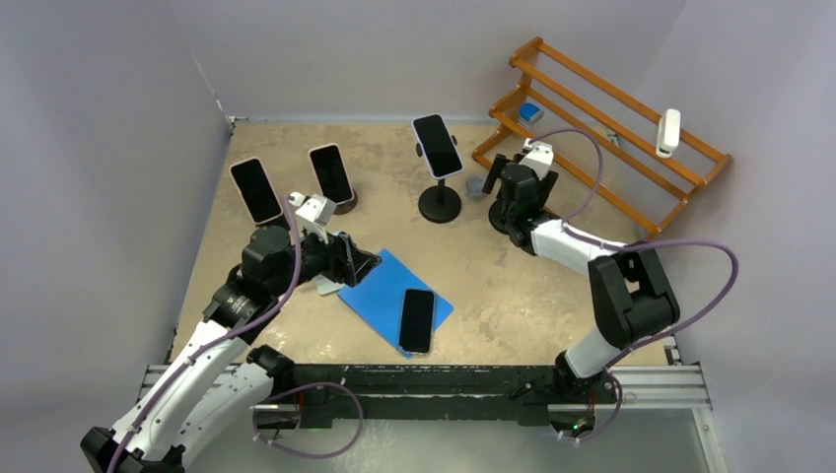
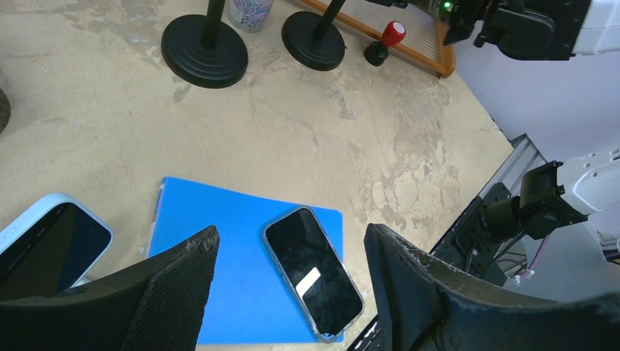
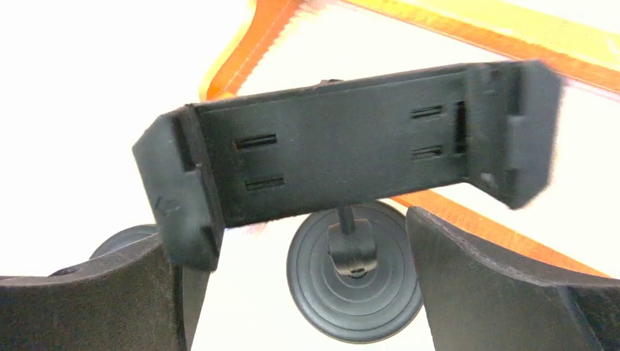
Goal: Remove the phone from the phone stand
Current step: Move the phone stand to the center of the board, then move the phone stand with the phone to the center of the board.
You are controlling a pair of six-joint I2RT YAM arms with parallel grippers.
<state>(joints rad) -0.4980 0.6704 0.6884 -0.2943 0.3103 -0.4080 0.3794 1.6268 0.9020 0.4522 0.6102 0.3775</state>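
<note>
I see the phone [image 1: 416, 320] lying flat, screen up, on the near right part of the blue pad [image 1: 384, 286], clear of any stand. My left gripper [image 2: 291, 232] hovers over the pad's far left edge, its fingers spread wide and holding nothing. Just off the pad's left side, under that wrist, stands a second phone in a pale blue case [image 2: 44, 245].

Beyond the pad, three more phones stand upright in holders, two to the far left and one [image 1: 438, 146] straight behind on a round black base [image 1: 440, 204].

Farther right of the pad, my right gripper [image 3: 285, 228] is released. Its fingers sit either side of an empty black clamp [image 3: 343, 153], and I cannot tell whether they touch it. A wooden rack [image 1: 631, 101] stands behind.
</note>
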